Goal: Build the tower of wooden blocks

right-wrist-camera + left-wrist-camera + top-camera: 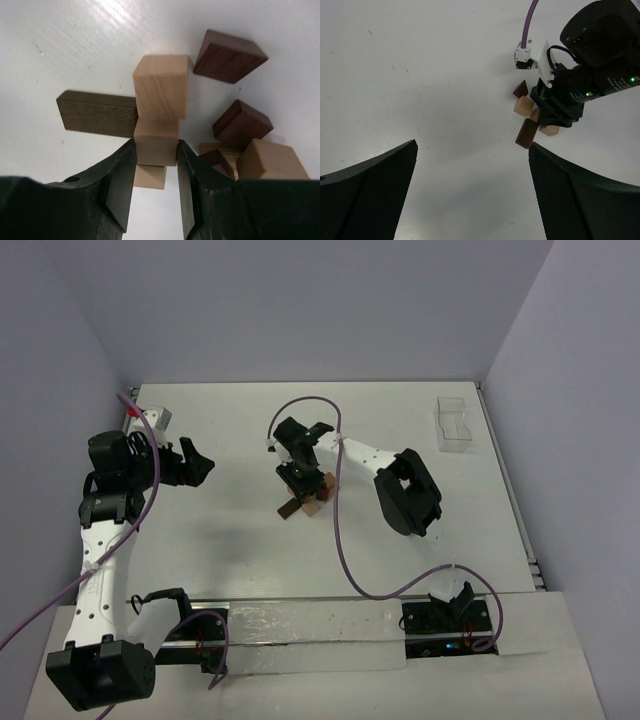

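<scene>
The wood blocks (305, 502) lie in a loose cluster at the table's middle, some tan, some dark brown. No tower is in view. My right gripper (156, 146) points down into the cluster, both fingers pressed against the sides of a tan block (156, 140). Beyond it sits a tan cube (162, 85), with a dark plank (97, 112) to the left. Reddish-brown blocks (229, 55) and another tan block (272, 160) lie to the right. My left gripper (472, 190) hovers wide open over bare table, left of the cluster (525, 106).
A clear plastic tray (455, 423) stands at the back right near the wall. The purple cable (340, 530) loops across the table from the right arm's wrist to the near edge.
</scene>
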Available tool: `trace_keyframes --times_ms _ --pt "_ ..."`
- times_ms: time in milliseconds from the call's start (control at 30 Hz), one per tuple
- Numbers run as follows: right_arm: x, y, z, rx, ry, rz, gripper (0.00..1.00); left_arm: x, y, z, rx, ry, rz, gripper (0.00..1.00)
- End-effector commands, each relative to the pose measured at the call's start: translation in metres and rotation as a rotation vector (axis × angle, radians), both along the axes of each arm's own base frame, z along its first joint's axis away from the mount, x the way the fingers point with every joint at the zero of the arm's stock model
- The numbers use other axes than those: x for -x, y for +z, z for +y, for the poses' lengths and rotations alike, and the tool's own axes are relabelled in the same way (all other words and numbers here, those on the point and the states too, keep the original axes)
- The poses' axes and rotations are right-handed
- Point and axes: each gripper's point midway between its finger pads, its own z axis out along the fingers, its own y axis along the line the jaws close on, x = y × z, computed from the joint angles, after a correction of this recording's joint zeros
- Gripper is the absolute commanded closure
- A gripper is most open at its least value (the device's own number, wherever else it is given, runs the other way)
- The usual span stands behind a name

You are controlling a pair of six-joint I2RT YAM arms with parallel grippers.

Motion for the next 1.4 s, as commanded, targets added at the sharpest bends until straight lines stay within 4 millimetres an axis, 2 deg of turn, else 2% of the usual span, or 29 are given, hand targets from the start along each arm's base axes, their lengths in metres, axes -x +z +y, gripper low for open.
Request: trace_keyframes --times_ms 0,200,467,633,1000,1367 --pt "0.016 0.012 -0.004 -0.036 0.0 0.046 0.62 -0.001 0.01 0.001 -0.003 0.003 -0.039 0.02" --pt "0.024 0.011 -0.007 -0.038 -0.025 0.067 0.61 -0.002 0.009 0.001 -0.001 0.007 -0.034 0.02" --pt "0.029 0.009 -0.009 -0.037 -0.022 0.089 0.43 -0.001 0.008 0.002 -0.006 0.009 -0.033 0.02" --pt "0.029 0.009 -0.011 -0.03 -0.019 0.081 0.39 -0.001 0.008 0.001 -0.004 0.007 -0.034 0.02" --pt "0.023 0.009 -0.013 -0.016 -0.022 0.051 0.5 -0.002 0.008 0.001 -0.002 0.007 -0.036 0.02" --pt "0.029 0.011 -0.011 -0.013 -0.003 0.043 0.62 -0.001 0.009 0.001 -0.004 0.008 -0.039 0.02"
